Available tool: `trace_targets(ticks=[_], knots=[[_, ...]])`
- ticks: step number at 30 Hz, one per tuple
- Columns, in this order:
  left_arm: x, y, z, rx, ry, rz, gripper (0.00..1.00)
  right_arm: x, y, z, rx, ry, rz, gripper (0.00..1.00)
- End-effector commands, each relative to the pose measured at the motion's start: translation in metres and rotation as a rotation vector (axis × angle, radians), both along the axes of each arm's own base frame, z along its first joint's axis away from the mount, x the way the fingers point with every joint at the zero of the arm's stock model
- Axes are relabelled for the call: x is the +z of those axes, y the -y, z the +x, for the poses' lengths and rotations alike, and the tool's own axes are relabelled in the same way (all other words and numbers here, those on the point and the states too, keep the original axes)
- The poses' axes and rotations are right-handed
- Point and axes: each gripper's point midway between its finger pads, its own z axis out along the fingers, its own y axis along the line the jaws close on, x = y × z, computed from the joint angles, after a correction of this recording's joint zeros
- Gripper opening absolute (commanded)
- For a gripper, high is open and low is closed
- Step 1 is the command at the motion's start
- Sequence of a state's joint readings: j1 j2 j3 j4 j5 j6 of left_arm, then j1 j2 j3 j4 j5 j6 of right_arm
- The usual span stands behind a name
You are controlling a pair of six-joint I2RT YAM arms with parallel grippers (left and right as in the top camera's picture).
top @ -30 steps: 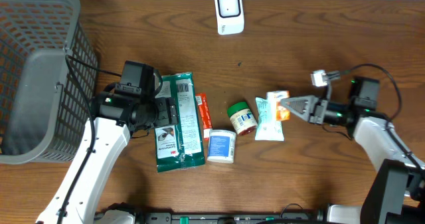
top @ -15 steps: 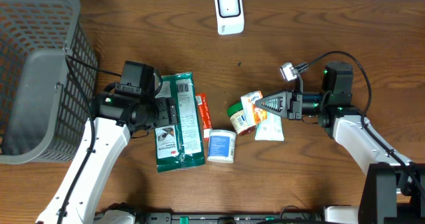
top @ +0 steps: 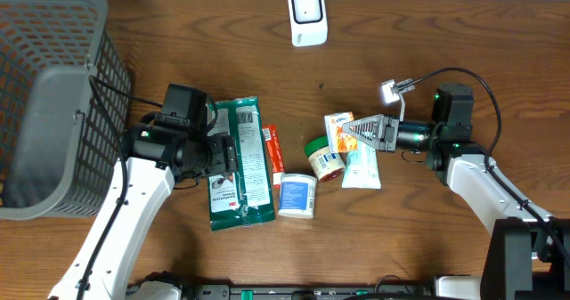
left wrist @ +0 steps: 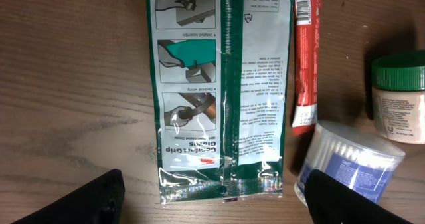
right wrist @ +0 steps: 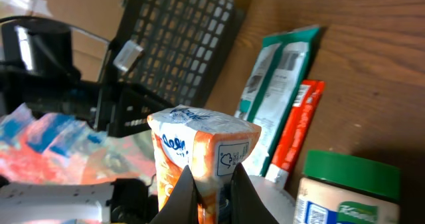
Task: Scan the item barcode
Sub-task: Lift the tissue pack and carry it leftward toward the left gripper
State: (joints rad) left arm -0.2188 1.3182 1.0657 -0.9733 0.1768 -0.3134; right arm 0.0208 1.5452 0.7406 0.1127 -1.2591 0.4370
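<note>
Right jaws clench the orange-and-white packet point(right wrist: 199, 144) by its lower end, holding it above the tabletop point(top: 427, 51), just beside the green-lidded jar point(top: 323, 156); left jaws stand spread wide, gripping nothing, over the flat green bag point(left wrist: 222, 84).

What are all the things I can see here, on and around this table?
basket: one, grey mesh, far left
scanner: one, white, top middle of the table
glove packet: one, green, lying flat left of centre
tube: one, red, along the glove packet's right edge
swab tub: one, clear with blue label, below the tube
jar: one, green lid, centre
pouch: one, white and teal, right of the jar
carton: one, orange and white, gripped near the jar
table: one, brown wood
left fingers: one pair, black, open over the glove packet
right fingers: one pair, shut on the carton
</note>
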Motion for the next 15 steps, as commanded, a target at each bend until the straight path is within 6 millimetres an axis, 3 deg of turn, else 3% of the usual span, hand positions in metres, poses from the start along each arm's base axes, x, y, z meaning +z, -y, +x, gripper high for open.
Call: trace_targets(ticks=[1, 6, 8, 10, 11, 12, 15], knots=[[0.007, -0.001, 0.002, -0.003, 0.023, 0.006, 0.86, -0.002, 0.004, 0.006, -0.029, 0.013, -0.022, 0.01], [0.012, 0.003, 0.018, -0.002, 0.092, -0.014, 0.86, -0.004, 0.005, 0.008, -0.043, 0.008, -0.034, 0.01], [0.019, 0.017, 0.027, 0.021, 0.121, -0.097, 0.86, -0.003, 0.004, 0.007, -0.045, -0.020, -0.023, 0.01], [0.028, 0.042, 0.033, -0.036, 0.154, -0.229, 0.86, -0.001, 0.003, 0.004, -0.032, -0.036, -0.006, 0.01], [0.037, 0.060, 0.037, -0.111, 0.191, -0.318, 0.82, 0.000, 0.002, 0.003, -0.021, -0.035, 0.002, 0.01], [0.047, 0.076, 0.039, -0.181, 0.225, -0.396, 0.71, 0.002, 0.002, 0.000, -0.007, -0.035, 0.014, 0.01], [0.079, 0.117, 0.041, -0.341, 0.303, -0.619, 0.70, 0.005, 0.000, -0.003, 0.008, -0.055, 0.033, 0.01]])
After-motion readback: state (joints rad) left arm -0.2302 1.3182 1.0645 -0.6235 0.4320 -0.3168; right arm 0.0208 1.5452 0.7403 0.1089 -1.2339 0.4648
